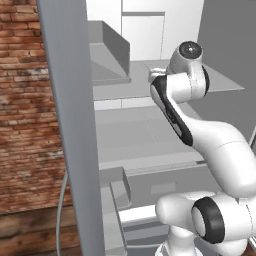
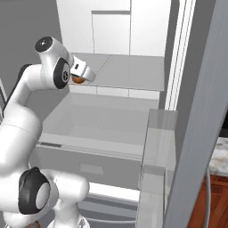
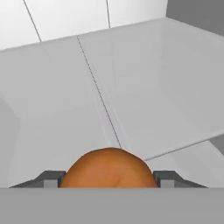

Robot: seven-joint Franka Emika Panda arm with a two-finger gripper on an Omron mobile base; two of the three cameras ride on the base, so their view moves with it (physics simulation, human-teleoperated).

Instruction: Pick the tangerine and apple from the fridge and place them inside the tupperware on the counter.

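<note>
We have the tangerine (image 3: pixel 109 168) sitting between the two fingertips of the gripper (image 3: pixel 109 183), clenched on its sides, held above a flat grey shelf (image 3: pixel 144 96) inside the fridge (image 2: pixel 116 120). To do this step well, we judge we should keep the squeeze steady and draw the fruit straight back out over the shelf's front edge. We should clear the open door (image 2: pixel 200 133) before turning toward the counter (image 2: pixel 219 156).

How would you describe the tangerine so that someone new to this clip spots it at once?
Start at the open fridge with its pale grey shelves. The white arm reaches in at upper-shelf height, and the tangerine sits between the fingers of its hand. It is the one bright orange ball against all that grey and white.
</note>
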